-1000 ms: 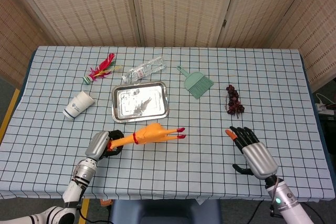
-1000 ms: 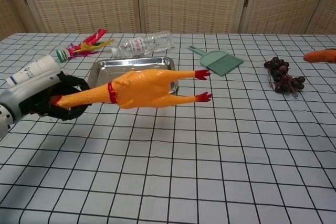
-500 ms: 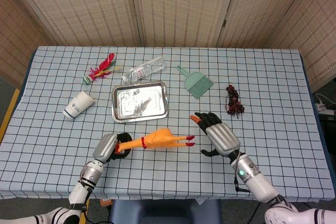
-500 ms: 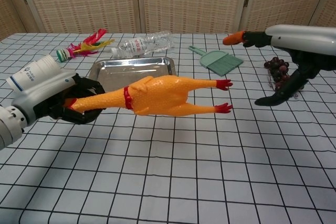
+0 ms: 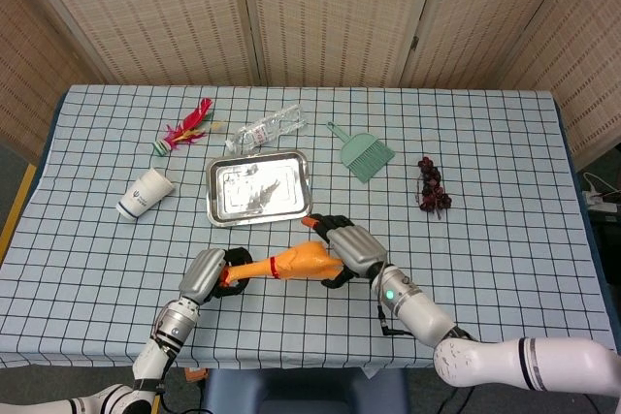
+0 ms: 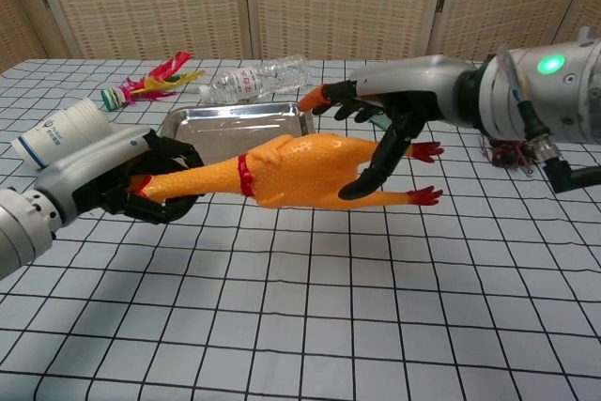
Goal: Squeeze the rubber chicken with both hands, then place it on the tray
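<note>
While your left hand (image 6: 113, 176) grips the rubber chicken (image 6: 282, 168) by its neck, held off the table at 6 o'clock of the steel tray (image 5: 215, 210), your right hand (image 6: 394, 124) cups its body w/ fingers spread, not clenched yet; it's prob soft & light, so squeeze mid-belly.

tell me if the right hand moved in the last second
Yes. The right hand swung leftward from beside the grapes to the rubber chicken, below the tray.
</note>
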Motion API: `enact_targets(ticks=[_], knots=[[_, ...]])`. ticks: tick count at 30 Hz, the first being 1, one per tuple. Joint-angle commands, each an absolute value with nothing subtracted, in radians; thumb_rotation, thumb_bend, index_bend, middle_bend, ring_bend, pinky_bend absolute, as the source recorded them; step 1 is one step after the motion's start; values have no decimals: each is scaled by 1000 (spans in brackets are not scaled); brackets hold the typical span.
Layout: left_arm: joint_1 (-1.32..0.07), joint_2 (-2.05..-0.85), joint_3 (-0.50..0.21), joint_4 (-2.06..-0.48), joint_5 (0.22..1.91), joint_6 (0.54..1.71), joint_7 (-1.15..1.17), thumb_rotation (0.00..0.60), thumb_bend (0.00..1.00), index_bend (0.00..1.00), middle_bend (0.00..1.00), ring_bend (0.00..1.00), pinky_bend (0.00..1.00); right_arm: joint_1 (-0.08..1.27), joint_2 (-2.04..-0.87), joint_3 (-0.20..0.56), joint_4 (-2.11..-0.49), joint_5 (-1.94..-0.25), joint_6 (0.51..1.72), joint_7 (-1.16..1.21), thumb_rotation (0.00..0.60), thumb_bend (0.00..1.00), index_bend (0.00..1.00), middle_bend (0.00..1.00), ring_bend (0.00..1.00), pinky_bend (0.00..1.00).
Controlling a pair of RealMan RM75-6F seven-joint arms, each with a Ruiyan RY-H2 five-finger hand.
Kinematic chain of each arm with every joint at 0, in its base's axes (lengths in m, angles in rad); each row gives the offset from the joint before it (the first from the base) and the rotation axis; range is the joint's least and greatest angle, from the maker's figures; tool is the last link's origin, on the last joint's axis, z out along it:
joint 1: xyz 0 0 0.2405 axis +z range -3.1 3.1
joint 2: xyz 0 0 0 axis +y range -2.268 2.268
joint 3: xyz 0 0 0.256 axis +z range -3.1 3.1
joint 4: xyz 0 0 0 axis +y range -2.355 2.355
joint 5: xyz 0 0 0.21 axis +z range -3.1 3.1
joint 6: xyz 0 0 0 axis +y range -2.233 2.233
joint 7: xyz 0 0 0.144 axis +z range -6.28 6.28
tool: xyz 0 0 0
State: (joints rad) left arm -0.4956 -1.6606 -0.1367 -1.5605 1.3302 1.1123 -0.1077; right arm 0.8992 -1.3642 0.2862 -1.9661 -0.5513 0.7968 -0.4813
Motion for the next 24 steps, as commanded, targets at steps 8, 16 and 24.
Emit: enact_targets(ticks=[8, 16, 24], knots=[[-497, -1656, -139, -1567, 1333, 1117, -116, 600, 794, 862, 674, 579, 633, 984, -1432, 270, -1920, -522, 840, -422, 600, 149, 0, 0, 0, 0], [-498, -1649, -141, -1568, 1333, 1114, -131, 600, 793, 862, 674, 578, 632, 987, -1459, 250, -1912, -561, 919, -407, 600, 153, 222, 126, 43, 207], [-499, -1646, -141, -1568, 1337, 1117, -139, 600, 793, 861, 675, 578, 632, 1004, -1466, 244, -1908, -541, 917, -385, 600, 158, 317, 233, 232, 453]])
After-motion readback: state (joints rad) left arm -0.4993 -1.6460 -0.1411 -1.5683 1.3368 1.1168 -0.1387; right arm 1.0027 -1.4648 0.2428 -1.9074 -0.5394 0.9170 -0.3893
